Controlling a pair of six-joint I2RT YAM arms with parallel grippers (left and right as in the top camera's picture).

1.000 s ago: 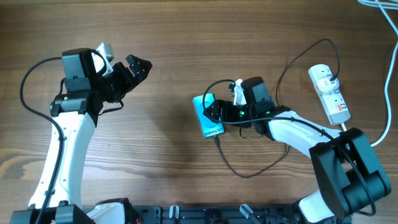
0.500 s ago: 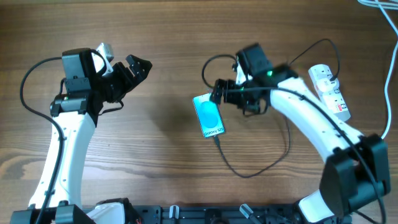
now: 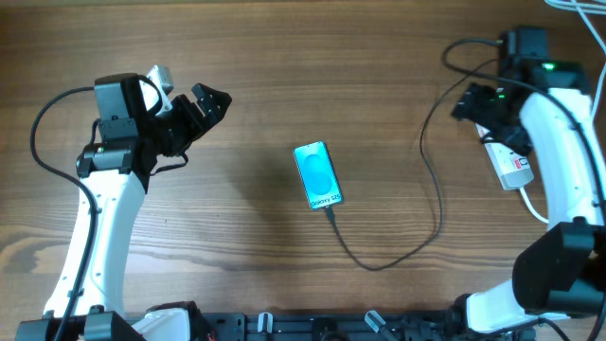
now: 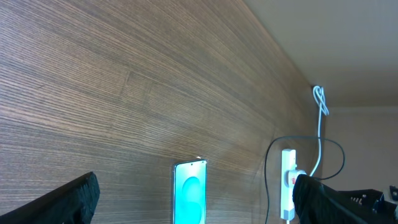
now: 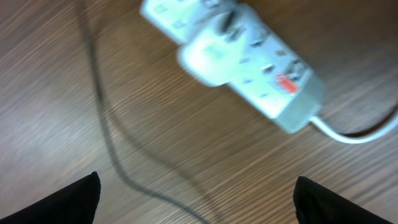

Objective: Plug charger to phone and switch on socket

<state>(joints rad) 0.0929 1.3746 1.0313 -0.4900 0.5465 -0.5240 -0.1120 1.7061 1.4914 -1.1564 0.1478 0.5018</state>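
Observation:
The phone (image 3: 317,175) lies flat at the table's middle, teal screen up, and also shows in the left wrist view (image 4: 188,198). The charger's black cable (image 3: 437,204) runs from the phone's near end in a loop toward the socket (image 3: 512,163) at the right. In the right wrist view the socket (image 5: 267,74) carries a white plug adapter (image 5: 211,59) and a red switch mark. My right gripper (image 3: 475,102) hovers above the socket's far end, open and empty (image 5: 196,199). My left gripper (image 3: 204,102) is open and empty, raised far left of the phone (image 4: 196,205).
The socket's thick white cord (image 5: 357,134) leaves its end toward the right table edge (image 3: 592,142). The black cable (image 5: 102,124) crosses the wood left of the socket. A thin white cord (image 4: 320,102) hangs at the far edge.
My right arm has left the phone and swung right and back to above the socket. The phone stays put with the cable at its near end. The left arm has not moved.

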